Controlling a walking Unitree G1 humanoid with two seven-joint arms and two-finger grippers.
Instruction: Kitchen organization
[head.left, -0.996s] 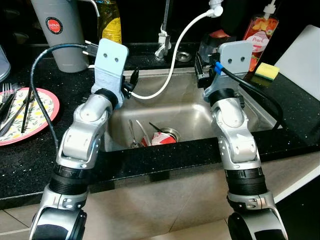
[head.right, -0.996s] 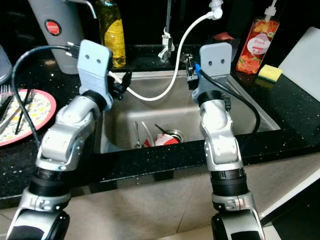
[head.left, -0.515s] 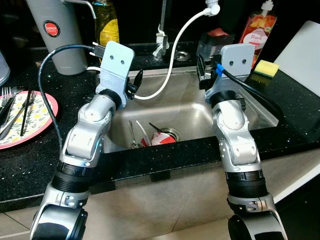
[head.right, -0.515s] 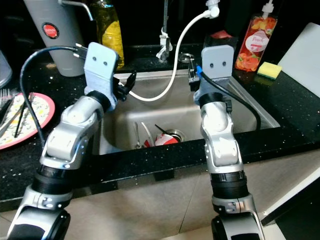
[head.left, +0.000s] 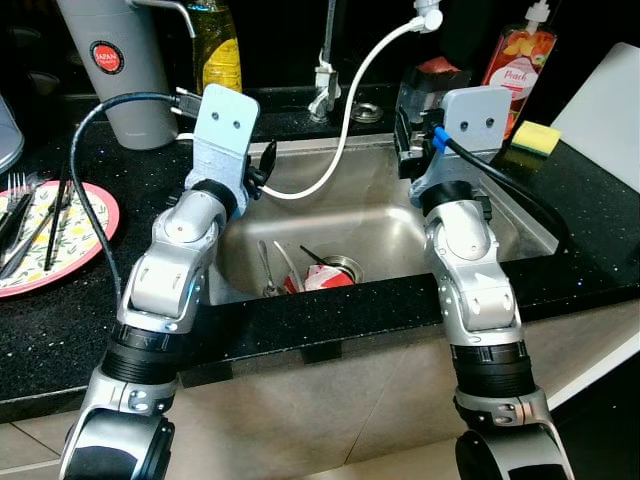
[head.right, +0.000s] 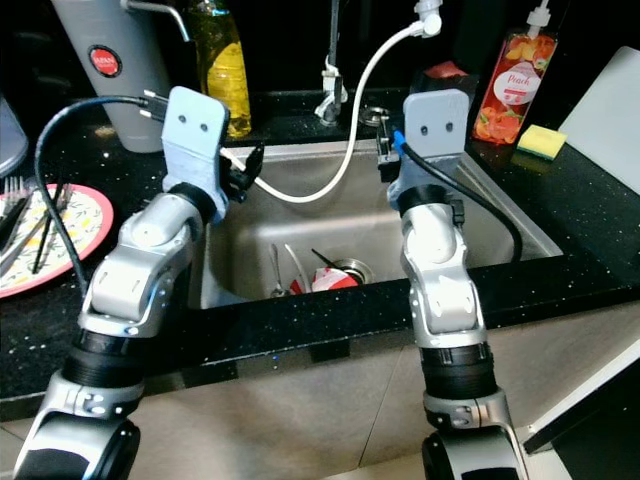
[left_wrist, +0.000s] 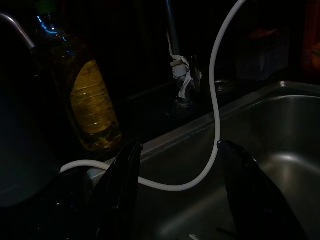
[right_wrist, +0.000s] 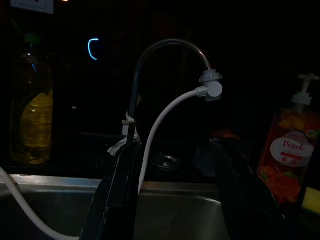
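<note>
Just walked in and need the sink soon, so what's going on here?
The robot stands at the sink with both arms raised over it. The left gripper and right gripper are open and hold nothing. Cutlery and something red lie by the drain, untouched. A white hose hangs from the tap.

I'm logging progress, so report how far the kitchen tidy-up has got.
Done: nothing visibly finished. In hand: nothing; the left end effector and right end effector hang open over the sink. Left: spoons and red-and-white litter lie at the drain, and forks and chopsticks rest on the pink plate.
</note>
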